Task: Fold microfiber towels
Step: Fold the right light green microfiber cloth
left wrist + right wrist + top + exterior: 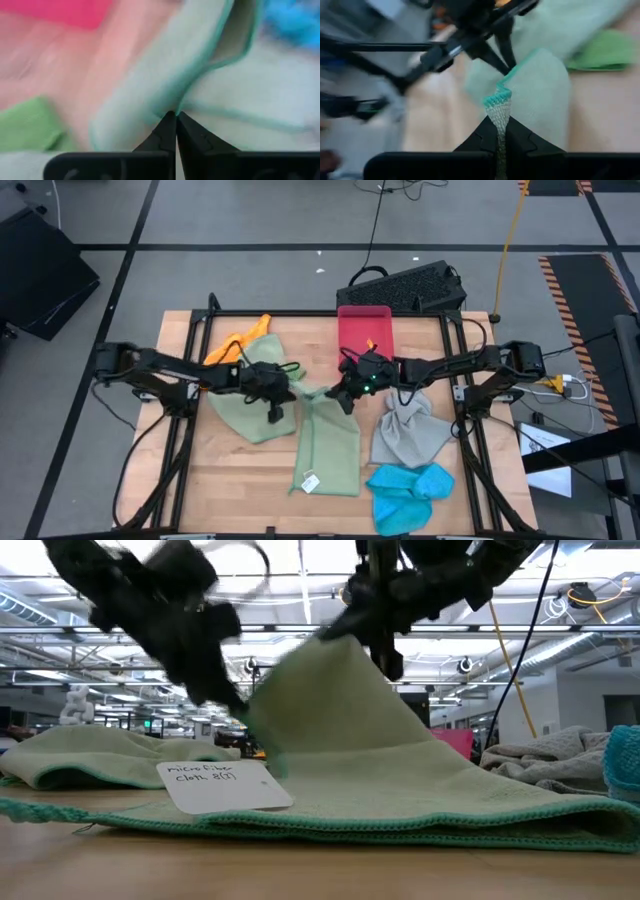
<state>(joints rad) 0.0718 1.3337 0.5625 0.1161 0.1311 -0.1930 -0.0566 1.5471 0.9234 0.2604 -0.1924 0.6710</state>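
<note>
Sage towel [328,442]: long axis runs front-to-back, far edge lifted.
Tray [364,328]: small orange item inside.
Left gripper [278,412]: pinches sage towel.
Right gripper [335,395]: pinches sage towel.

towels [330,442] mid-table; tray [365,326] behind; keyboard [405,286] beyond table edge

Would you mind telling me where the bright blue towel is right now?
In the high view the bright blue towel lies crumpled at the table's near right corner, just in front of the grey towel and right of the pale sage towel.
</note>
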